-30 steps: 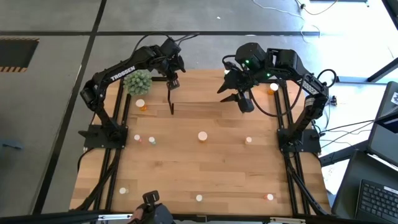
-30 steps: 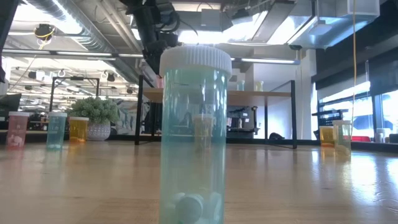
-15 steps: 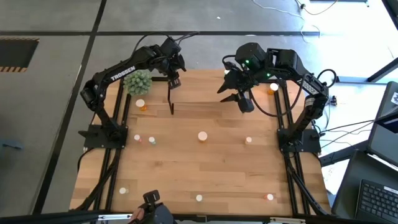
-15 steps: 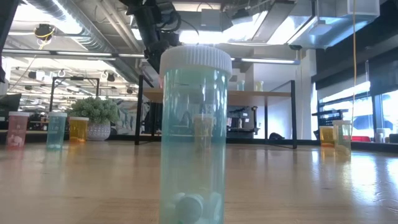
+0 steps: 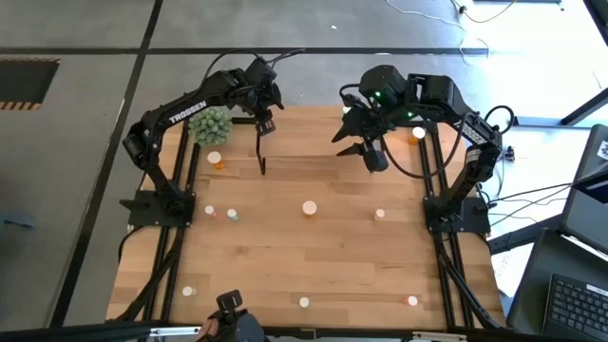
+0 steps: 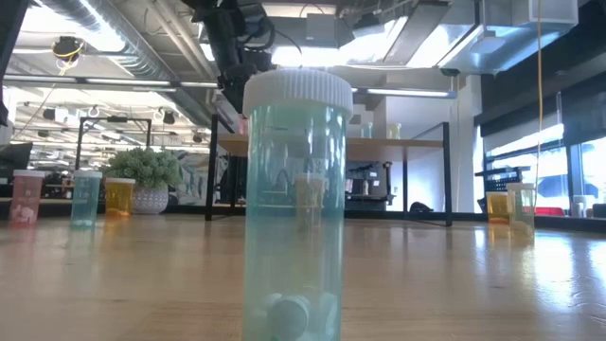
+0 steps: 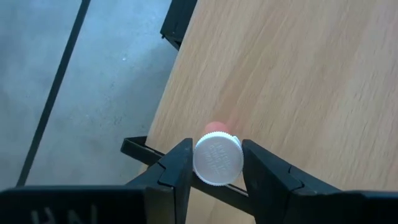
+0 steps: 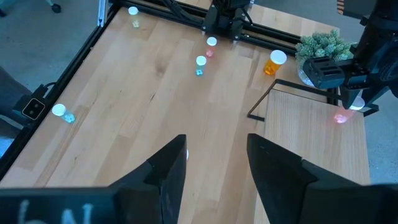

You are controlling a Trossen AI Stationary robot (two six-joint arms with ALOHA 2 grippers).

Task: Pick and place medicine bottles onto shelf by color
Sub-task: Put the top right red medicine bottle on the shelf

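Observation:
My left gripper (image 7: pixel 217 163) is shut on a medicine bottle (image 7: pixel 217 127) with a pink-red body and a white cap. It is over the far-left corner of the shelf (image 5: pixel 323 142), a light-wood board on a black frame (image 7: pixel 140 149). The right wrist view shows this bottle (image 8: pixel 341 117) low over the board (image 8: pixel 311 124). My right gripper (image 8: pixel 216 155) hangs open and empty above the shelf's right part (image 5: pixel 362 147). Other medicine bottles stand on the table, among them an orange one (image 5: pixel 217 160) and a white-capped one (image 5: pixel 310 207). My left gripper pinches the bottle's white cap (image 7: pixel 203 169) by its sides between the two fingers. The fingers slant down from the table's left. The bottle stands upright below them; whether its base rests on the shelf board, I cannot tell.
A spiky green potted plant (image 5: pixel 210 124) stands at the shelf's left end. A teal bottle (image 6: pixel 295 208) stands right before the low camera. More bottles line the near edge (image 5: pixel 304 302) and the left side (image 5: pixel 211 211). Two bottles (image 6: pixel 379 129) stand on the shelf.

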